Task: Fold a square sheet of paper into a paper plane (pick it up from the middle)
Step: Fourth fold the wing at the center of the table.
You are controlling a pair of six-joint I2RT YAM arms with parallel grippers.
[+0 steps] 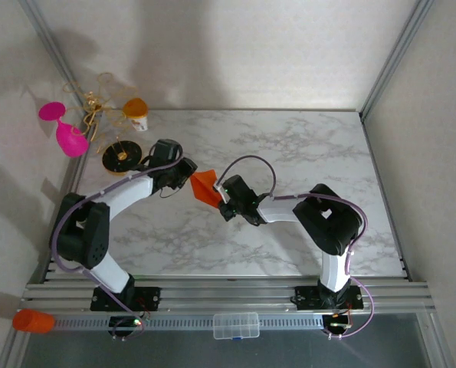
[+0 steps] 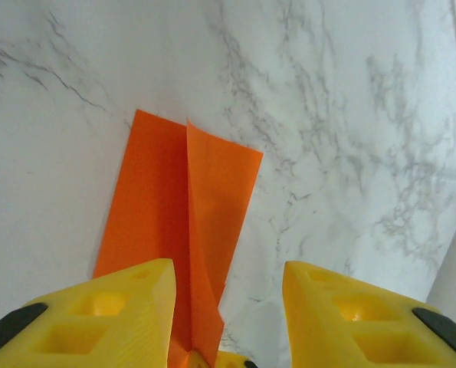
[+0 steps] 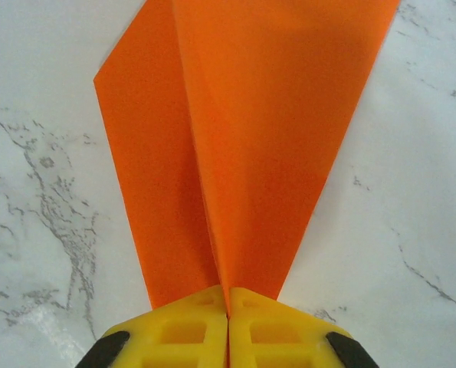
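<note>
Our right gripper [image 3: 228, 307] pinches the paper plane [image 3: 250, 138] by its nose; our left gripper [image 2: 228, 268] gapes, so folds could spring open.

The white marbled table [image 1: 289, 153] bears an orange-and-white cup [image 1: 137, 115] at its far left corner; a black disc [image 1: 122, 156] at the left edge; the paper plane [image 1: 205, 186] near the middle, contact unclear

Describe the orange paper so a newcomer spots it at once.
On the marble table, look just left of centre. The orange paper is there, pinched by the right gripper. It is flat, creased and angular, unlike the round orange cup at the far-left corner.
</note>
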